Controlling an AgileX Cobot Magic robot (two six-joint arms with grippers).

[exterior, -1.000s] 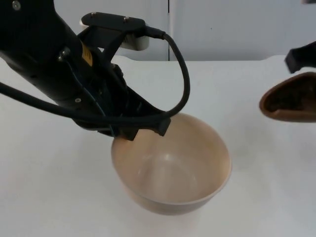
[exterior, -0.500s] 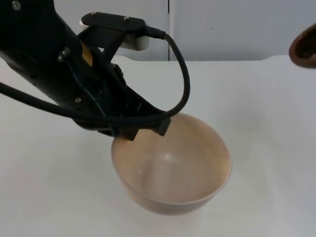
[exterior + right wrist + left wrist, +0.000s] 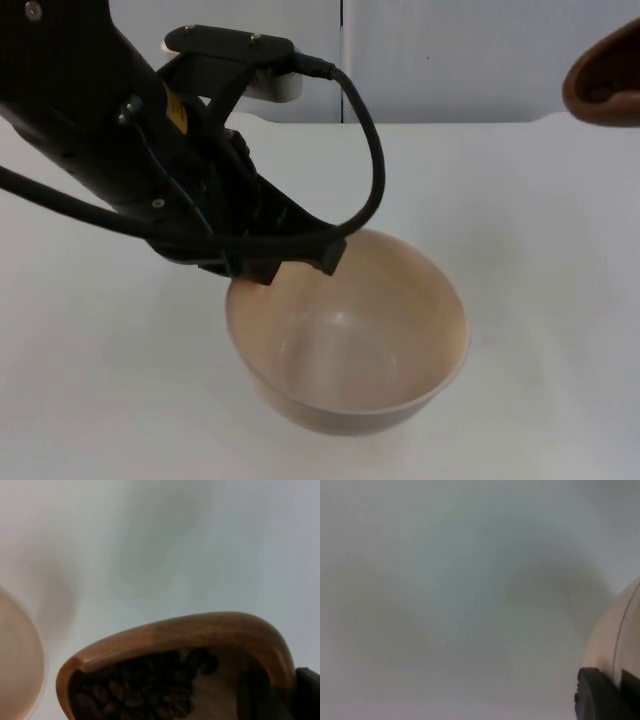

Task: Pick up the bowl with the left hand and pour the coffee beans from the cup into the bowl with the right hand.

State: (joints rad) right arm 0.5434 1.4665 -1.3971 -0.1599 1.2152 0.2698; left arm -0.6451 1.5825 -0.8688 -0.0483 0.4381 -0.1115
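Light is even and soft across the white table top (image 3: 540, 300), bright without harsh glare. The pale beige round bowl (image 3: 350, 340) casts only a faint shadow beneath it, and a weak sheen lies on its inner wall. The left wrist view is hazy, with dim, diffuse grey shadows. In the right wrist view the brown wooden cup (image 3: 200, 635) looks fairly sharp, its dark coffee beans (image 3: 145, 690) distinguishable.

A white table (image 3: 520, 300) filled most of the room in view, and at its far edge stood a grey wall (image 3: 480, 60) with one thin dark line (image 3: 342, 60) running straight down it, under soft, even light.
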